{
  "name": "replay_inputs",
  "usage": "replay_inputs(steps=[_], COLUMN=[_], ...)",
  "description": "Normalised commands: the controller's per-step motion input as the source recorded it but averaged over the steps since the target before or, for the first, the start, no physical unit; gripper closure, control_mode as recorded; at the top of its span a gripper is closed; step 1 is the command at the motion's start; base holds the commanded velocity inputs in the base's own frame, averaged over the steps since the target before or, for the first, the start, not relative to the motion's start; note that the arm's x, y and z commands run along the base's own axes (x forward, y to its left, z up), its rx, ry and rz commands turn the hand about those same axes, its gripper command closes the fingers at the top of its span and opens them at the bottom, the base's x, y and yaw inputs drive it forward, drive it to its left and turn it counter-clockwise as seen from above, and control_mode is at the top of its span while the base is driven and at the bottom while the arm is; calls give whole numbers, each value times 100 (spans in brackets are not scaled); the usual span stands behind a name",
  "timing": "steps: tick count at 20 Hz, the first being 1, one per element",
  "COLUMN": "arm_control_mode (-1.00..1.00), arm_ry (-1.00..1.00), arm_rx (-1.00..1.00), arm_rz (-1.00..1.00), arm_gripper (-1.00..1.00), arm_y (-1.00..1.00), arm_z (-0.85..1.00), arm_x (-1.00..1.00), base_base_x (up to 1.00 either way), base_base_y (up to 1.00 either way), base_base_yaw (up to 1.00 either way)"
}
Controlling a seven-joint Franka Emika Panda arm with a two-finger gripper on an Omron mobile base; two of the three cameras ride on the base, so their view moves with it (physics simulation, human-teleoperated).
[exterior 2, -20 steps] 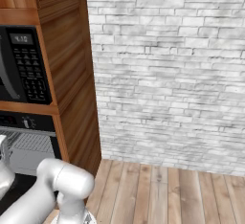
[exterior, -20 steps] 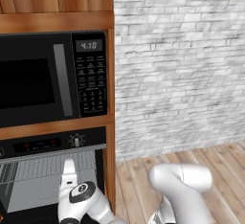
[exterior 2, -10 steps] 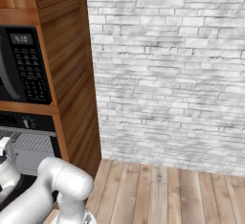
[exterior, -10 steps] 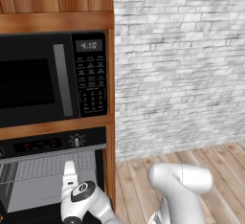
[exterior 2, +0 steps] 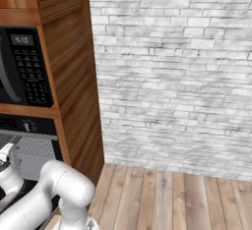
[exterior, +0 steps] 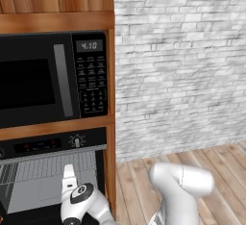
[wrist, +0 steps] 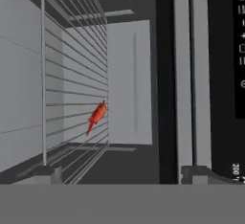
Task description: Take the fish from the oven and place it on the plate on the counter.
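The oven [exterior: 53,144] sits below the microwave with its cavity exposed and a wire rack [exterior: 48,171] showing. In the hand view, rolled sideways, the small red-orange fish [wrist: 97,115] lies on the wire rack [wrist: 72,84] deep inside the grey oven [wrist: 129,74]. My gripper [wrist: 122,174] is open, its fingertips [wrist: 48,173] spread wide at the cavity's mouth, well short of the fish, with nothing between them. My white wrist [exterior: 77,196] hangs in front of the oven opening. The plate and the counter are out of view.
A black keypad microwave [exterior: 48,80] is set in the wooden cabinet above the oven. The cabinet's side panel [exterior 2: 74,91] ends at a white brick wall [exterior: 178,65]. Wooden floor [exterior 2: 172,194] lies to the right. My elbow [exterior: 182,185] rises at the lower right.
My forearm has edged slightly up and toward the oven front. The jaws stay as wide as before.
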Motion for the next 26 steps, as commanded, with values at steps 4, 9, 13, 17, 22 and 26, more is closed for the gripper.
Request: replay_inputs(steps=[4, 9, 13, 17, 22, 26], arm_control_mode=[-100, -100, -100, -100, -100, -100], arm_ry=[7, 4, 4, 8, 3, 2], arm_rx=[0, 0, 0, -4, -1, 0], arm_rz=[0, 1, 3, 4, 4, 4], arm_gripper=[-100, -100, -100, -100, -100, -100], arm_y=[16, 6, 10, 60, 44, 35], arm_z=[-49, -15, -25, -53, -42, -50], arm_x=[45, 58, 43, 18, 36, 40], base_base_x=[0, 0, 0, 0, 0, 0], base_base_y=[0, 0, 0, 0, 0, 0], base_base_yaw=[0, 0, 0, 0, 0, 0])
